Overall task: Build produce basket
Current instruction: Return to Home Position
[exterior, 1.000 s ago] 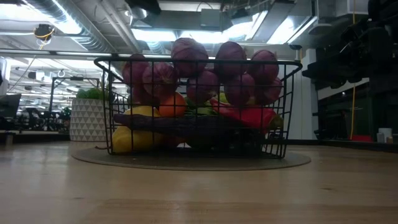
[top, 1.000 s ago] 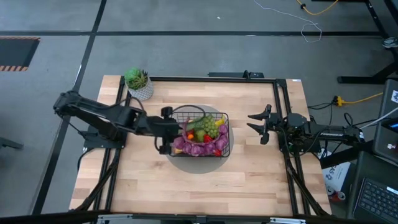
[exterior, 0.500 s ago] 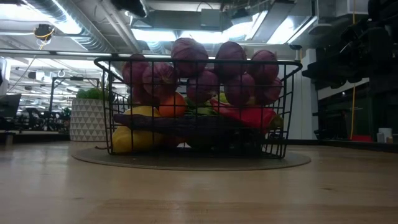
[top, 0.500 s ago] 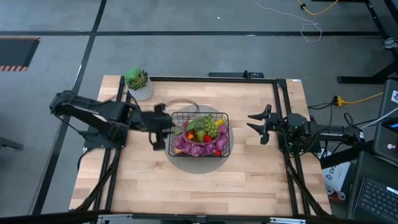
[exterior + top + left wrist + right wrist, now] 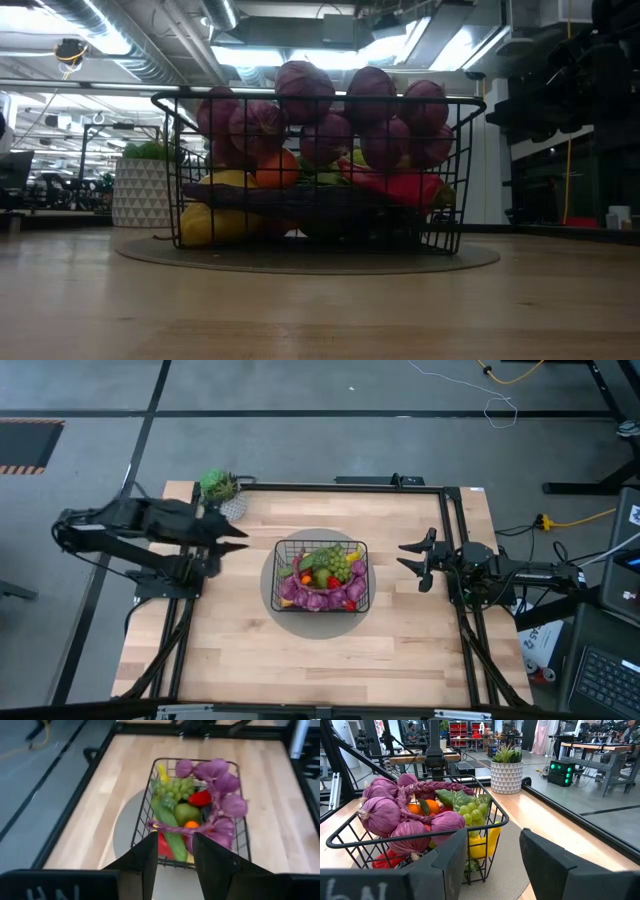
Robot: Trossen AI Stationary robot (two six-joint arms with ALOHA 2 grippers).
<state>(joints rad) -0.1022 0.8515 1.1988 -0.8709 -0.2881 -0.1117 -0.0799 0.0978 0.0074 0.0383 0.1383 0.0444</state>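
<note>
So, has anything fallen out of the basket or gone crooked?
Nothing stands out. The basket sits upright on the grey mat with all the produce inside, purple bulbs heaped above its rim. The potted plant stands upright at the table's corner. The left gripper and right gripper are open, away from the basket.
</note>
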